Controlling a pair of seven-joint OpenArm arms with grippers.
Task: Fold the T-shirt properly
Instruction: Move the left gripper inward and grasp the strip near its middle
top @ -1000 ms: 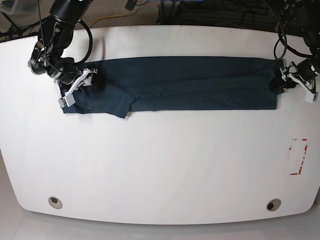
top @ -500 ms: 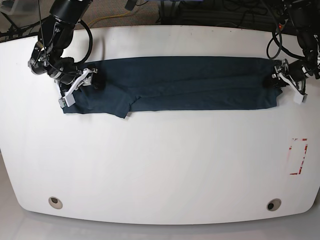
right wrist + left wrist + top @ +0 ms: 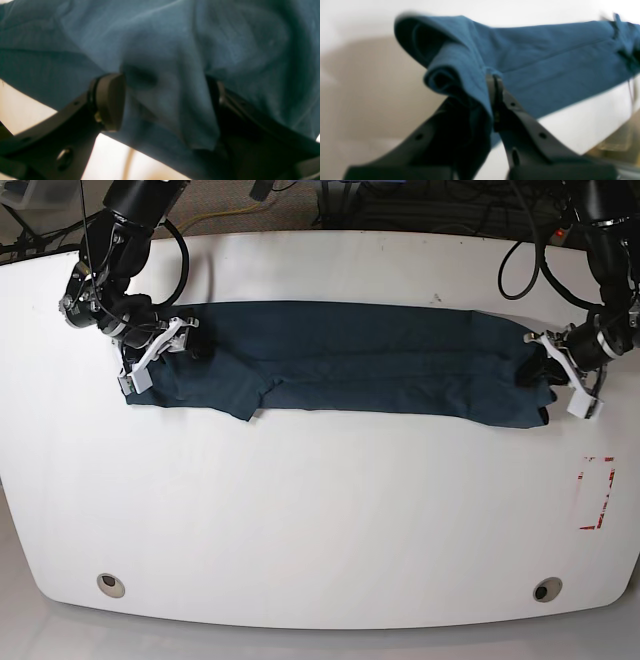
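Right pincer (image 3: 190, 343): at the base view's left end of the cloth, jaws standing wide apart, a bunched fold of fabric lying between the pads (image 3: 111, 101) without being squeezed.
T-shirt (image 3: 360, 360): dark navy-teal, folded into a long band across the far half of the white desk (image 3: 320, 510); a sleeve flap juts toward the near side just beside the right pincer.
Left pincer (image 3: 540, 370): at the band's right end, jaws clamped tight on the hem; the cloth there is bunched and raised off the desk, draping over the fingers (image 3: 520, 120).
Red-marked rectangle (image 3: 596, 492): near the desk's right edge, well apart from the cloth.
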